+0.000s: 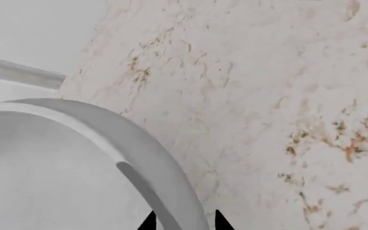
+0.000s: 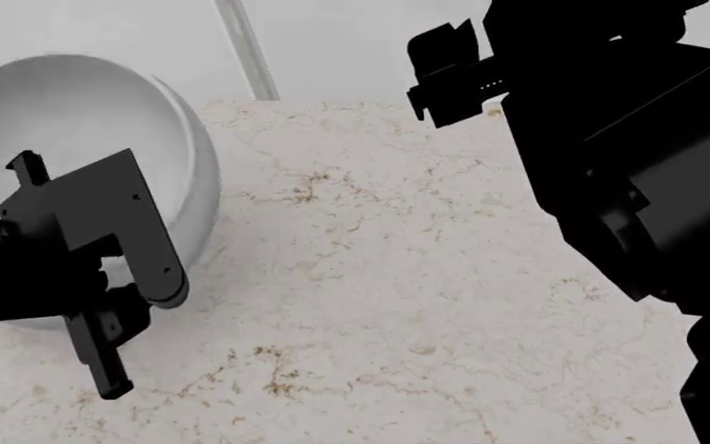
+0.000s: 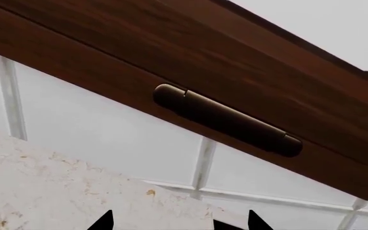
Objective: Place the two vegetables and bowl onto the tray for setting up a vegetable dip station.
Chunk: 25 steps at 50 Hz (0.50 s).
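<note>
Here, white bowl (image 2: 108,139) upper left of head frame, on marbled bench (image 2: 392,305), tipped. Left gripper (image 1: 182,221) jaws astride bowl's rim, wall between tips, apparently clamped. Right gripper (image 3: 178,223) raised upper right, jaws apart, holding nothing, facing wooden cabinet handle (image 3: 225,120).
</note>
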Available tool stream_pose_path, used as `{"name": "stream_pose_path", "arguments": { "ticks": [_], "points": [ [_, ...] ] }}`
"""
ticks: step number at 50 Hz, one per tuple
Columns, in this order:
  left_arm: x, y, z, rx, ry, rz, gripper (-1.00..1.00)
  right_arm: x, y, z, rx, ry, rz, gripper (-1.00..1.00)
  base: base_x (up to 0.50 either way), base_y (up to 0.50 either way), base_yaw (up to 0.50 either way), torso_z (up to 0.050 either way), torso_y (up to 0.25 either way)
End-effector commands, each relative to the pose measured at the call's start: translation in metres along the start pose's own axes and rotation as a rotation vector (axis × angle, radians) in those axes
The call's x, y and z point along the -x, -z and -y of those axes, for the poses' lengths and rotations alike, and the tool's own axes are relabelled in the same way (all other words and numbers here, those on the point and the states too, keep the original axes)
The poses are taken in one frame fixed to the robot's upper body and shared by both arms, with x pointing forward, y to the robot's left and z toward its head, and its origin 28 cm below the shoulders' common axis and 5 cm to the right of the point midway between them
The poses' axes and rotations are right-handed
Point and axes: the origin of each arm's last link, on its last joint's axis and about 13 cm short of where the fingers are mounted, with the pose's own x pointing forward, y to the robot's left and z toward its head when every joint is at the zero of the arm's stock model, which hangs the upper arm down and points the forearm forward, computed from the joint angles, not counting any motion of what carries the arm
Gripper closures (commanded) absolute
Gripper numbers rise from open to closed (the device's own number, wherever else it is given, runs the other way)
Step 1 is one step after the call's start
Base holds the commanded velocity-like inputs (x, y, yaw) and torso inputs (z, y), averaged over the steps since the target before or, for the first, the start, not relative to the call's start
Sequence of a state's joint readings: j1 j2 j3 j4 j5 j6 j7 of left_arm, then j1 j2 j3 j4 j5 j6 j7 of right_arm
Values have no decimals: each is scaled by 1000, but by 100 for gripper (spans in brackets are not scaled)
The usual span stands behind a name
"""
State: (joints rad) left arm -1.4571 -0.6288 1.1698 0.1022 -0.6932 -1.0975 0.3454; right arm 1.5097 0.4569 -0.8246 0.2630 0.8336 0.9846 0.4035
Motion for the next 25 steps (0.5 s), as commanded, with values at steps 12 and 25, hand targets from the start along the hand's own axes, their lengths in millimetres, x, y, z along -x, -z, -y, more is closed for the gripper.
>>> {"name": "stream_pose_path", "arguments": {
  "ticks": [12,25],
  "points": [
    [16,-10,4,-54,-30,146,100,4,0,-1,5,16,33,-100,0,0,0,0,0],
    [47,-15,17,-99,-122,176,100,34,-3,-2,-8,-21,25,-100,-332,-1,0,0,0]
  ]
}}
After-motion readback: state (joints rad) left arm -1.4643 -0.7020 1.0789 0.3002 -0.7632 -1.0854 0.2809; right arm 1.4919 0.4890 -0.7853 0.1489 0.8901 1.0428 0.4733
